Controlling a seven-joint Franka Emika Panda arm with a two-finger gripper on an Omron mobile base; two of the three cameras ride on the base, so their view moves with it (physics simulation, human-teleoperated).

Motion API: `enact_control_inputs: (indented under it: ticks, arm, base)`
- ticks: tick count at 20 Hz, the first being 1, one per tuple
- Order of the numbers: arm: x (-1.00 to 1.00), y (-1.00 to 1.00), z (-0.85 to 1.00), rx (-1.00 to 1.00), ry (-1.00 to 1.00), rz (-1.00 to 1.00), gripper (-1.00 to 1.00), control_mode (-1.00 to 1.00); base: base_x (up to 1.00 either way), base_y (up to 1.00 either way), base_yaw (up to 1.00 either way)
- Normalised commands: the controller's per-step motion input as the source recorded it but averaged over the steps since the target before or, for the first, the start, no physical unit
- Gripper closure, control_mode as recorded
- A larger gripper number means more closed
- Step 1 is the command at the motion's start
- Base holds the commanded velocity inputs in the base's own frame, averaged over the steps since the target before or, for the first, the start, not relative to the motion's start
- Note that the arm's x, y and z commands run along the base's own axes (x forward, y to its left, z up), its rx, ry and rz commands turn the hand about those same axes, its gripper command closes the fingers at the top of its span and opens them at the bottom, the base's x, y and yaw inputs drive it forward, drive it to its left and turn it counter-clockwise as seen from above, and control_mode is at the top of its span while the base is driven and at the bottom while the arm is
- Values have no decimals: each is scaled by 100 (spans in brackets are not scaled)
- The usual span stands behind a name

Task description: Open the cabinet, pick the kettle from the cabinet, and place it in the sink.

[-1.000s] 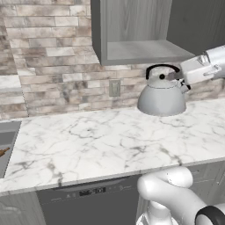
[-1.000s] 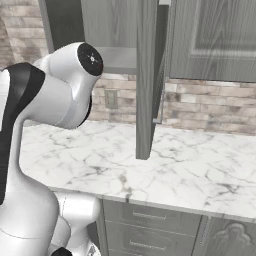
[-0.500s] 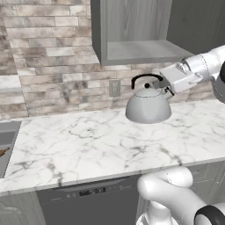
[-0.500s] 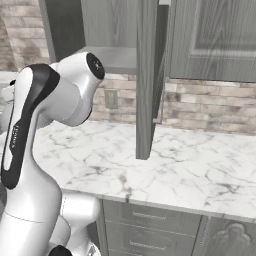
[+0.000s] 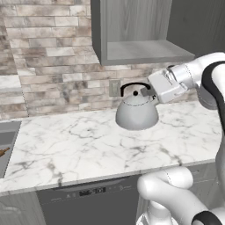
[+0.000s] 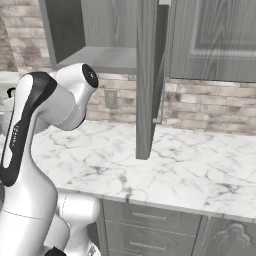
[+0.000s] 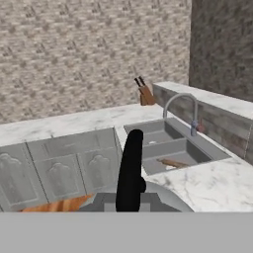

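The silver-grey kettle (image 5: 136, 113) hangs over the white marble counter (image 5: 79, 145), below the open cabinet (image 5: 140, 50). My gripper (image 5: 147, 92) comes in from the right and is shut on the kettle's thin black arched handle (image 5: 132, 85). In the hand view that handle (image 7: 131, 168) rises up the middle, with the kettle's grey dome (image 7: 163, 196) under it. The sink (image 7: 170, 143) with its curved faucet (image 7: 182, 106) lies beyond, set in the counter; its corner (image 5: 6, 147) also shows at the far left of the left base view. The cabinet's grey shelf (image 6: 107, 57) is bare.
The cabinet door (image 6: 146, 80) stands open, edge-on, out over the counter. A brown rolling pin (image 7: 171, 162) lies in the sink. A knife block (image 7: 146, 95) stands on the counter behind it. A dark dishwasher front (image 5: 92, 202) sits under the counter, and a wall outlet (image 5: 114, 88) is behind the kettle.
The gripper has carried the kettle leftward and down, from beside the cabinet's lower right to below the shelf over the counter. The arm has come down in the right base view.
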Motion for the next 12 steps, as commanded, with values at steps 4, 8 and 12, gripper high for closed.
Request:
enact_control_inputs:
  ticks: [4,8,12]
  arm:
    - [21,20,-27,0,-4,0,100,-100]
    - [18,19,-26,0,-2,0,100,-100]
    - [18,10,-25,3,-2,0,100,-100]
  base:
    - [0,0,0]
    - [0,0,0]
    - [0,0,0]
